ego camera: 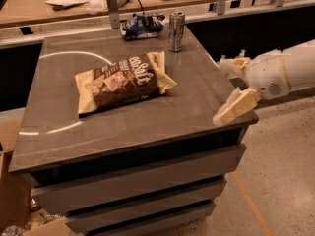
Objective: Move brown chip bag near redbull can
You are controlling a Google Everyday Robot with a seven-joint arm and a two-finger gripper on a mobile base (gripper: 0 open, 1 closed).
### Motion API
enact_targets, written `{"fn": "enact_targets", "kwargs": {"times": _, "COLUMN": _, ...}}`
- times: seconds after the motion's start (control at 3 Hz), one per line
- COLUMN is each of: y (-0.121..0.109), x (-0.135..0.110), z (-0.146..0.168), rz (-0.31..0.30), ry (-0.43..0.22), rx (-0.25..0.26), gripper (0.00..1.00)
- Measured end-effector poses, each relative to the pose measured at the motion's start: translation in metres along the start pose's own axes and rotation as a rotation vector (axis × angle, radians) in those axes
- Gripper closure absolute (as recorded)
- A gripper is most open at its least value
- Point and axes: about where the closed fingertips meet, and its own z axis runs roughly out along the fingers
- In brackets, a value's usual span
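Note:
The brown chip bag (123, 83) lies flat in the middle of the grey table top (187, 107), dark front up, cream edges showing. The redbull can (176, 31) stands upright near the table's far edge, a little beyond and to the right of the bag. My gripper (231, 88) is at the table's right edge, well to the right of the bag and empty. Its two cream fingers are spread apart, one (238, 107) over the table's front right corner, the other (234, 65) farther back. The white arm (285, 73) reaches in from the right.
A crumpled blue-white wrapper (141, 25) lies at the table's far edge, left of the can. Behind runs a wooden counter (49, 9) with papers, cables and metal posts. Drawers front the table below. A cardboard box (10, 200) sits on the floor at left.

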Motion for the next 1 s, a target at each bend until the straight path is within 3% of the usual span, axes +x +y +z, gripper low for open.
{"fn": "enact_targets", "kwargs": {"times": 1.0, "y": -0.016, "x": -0.019, "z": 0.079, "rz": 0.041, "ry": -0.094, "rx": 0.03, "gripper": 0.0}}
